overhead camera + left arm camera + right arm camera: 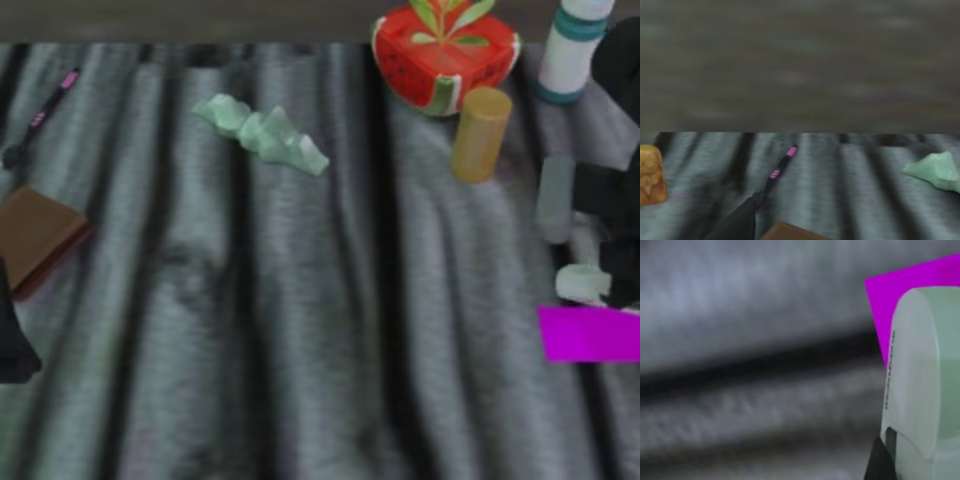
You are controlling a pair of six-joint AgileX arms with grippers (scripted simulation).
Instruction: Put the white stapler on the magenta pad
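Note:
The white stapler (pixel 580 284) hangs at the far right of the table, just beyond the far edge of the magenta pad (pixel 590 335). My right gripper (pixel 603 282) comes in from the right edge and is shut on the white stapler. In the right wrist view the stapler (pixel 922 375) fills the side of the picture, one dark finger (pixel 880 462) lies against its flank, and a corner of the pad (pixel 890 295) shows past its rounded end. My left gripper (pixel 15 345) is parked open at the left edge.
An amber cylinder (pixel 480 133), a red watermelon-patterned box (pixel 445 55) and a white bottle (pixel 572 45) stand at the back right. A pale grey slab (pixel 555 200) is part of the right arm. Further left are a pale green lump (pixel 262 132), a brown block (pixel 35 235) and a black pen (pixel 40 105).

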